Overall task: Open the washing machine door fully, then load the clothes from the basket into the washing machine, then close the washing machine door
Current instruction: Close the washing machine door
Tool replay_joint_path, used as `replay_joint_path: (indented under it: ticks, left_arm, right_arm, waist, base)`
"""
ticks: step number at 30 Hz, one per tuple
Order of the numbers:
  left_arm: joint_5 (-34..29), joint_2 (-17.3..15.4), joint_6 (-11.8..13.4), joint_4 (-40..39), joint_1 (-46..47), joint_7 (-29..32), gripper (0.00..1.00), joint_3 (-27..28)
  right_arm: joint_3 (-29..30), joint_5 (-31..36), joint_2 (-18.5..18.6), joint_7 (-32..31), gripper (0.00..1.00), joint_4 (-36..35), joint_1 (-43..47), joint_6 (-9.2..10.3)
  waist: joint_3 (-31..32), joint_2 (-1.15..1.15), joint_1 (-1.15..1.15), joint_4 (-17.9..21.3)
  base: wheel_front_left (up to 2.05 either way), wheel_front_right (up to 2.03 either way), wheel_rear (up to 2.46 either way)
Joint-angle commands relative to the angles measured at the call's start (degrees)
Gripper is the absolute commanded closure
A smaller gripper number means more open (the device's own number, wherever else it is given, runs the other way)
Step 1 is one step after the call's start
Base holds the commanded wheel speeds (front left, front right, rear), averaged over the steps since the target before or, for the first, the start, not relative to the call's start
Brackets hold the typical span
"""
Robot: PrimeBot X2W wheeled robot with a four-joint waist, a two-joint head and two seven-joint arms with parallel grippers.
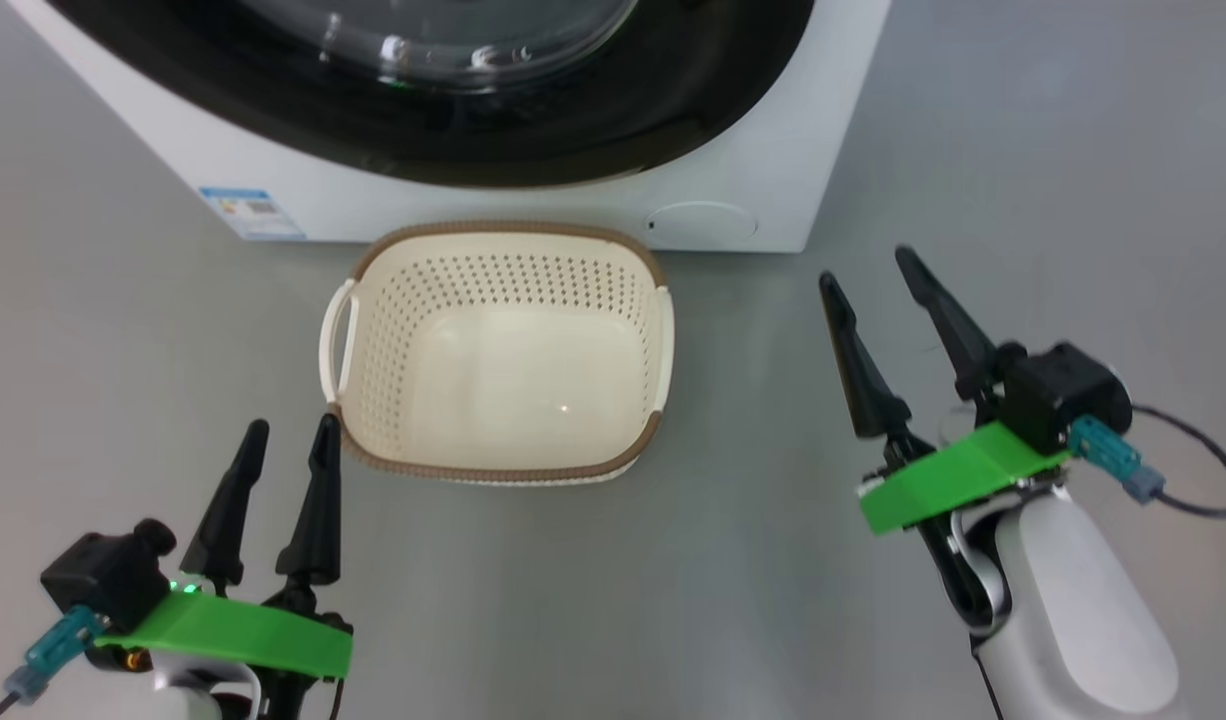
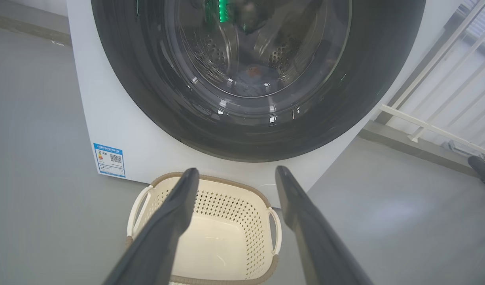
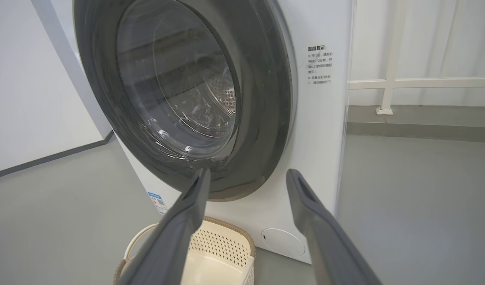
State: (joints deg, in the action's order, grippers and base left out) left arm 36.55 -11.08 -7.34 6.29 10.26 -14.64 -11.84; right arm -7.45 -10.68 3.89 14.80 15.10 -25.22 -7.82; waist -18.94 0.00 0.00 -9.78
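The cream-white basket (image 1: 503, 350) with a brown rim sits on the floor against the white washing machine (image 1: 533, 205), and its inside is bare. The round black-rimmed door (image 2: 258, 75) lies flat against the machine's front. Through its glass, a patch of blue fabric with an orange spot, the clothes (image 2: 253, 81), rests low in the steel drum. My left gripper (image 1: 285, 440) hovers open just left of the basket's near corner. My right gripper (image 1: 868, 270) stands open to the basket's right, fingers pointing toward the machine. The basket (image 3: 222, 257) and door (image 3: 187, 99) also appear in the right wrist view.
Grey floor spreads around the machine and basket. A blue label sticker (image 1: 251, 212) marks the machine's lower left front, and a round white service flap (image 1: 701, 222) its lower right. A white railing (image 3: 393, 83) stands beyond the machine's right side.
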Motion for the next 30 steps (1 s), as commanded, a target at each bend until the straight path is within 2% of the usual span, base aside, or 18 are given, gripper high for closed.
replay_joint_path:
  ticks: [1,16,30]
  left_arm:
    - [-0.71,-1.21,-0.14,-0.79,-0.38,-0.36,0.0,2.48]
    - [-3.89,-0.23,-0.14,0.73,-4.48,-0.36,0.0,5.68]
    - [-8.35,1.11,-0.14,3.22,-9.47,-0.36,0.0,8.28]
  right_arm:
    - [-0.89,0.23,-1.02,0.2,0.0,-1.85,1.85,0.33]
    - [1.93,-1.98,-1.02,0.2,0.0,-4.54,12.34,0.33]
    - [5.54,-2.54,-1.02,0.2,0.0,-6.34,21.22,0.33]
  waist:
    - [2.11,0.0,0.0,1.78]
    - [8.58,0.0,0.0,5.63]
    - [15.77,0.0,0.0,6.39]
  base:
    - [0.0,0.0,0.0]
    - [0.0,0.0,0.0]
    - [0.0,0.0,0.0]
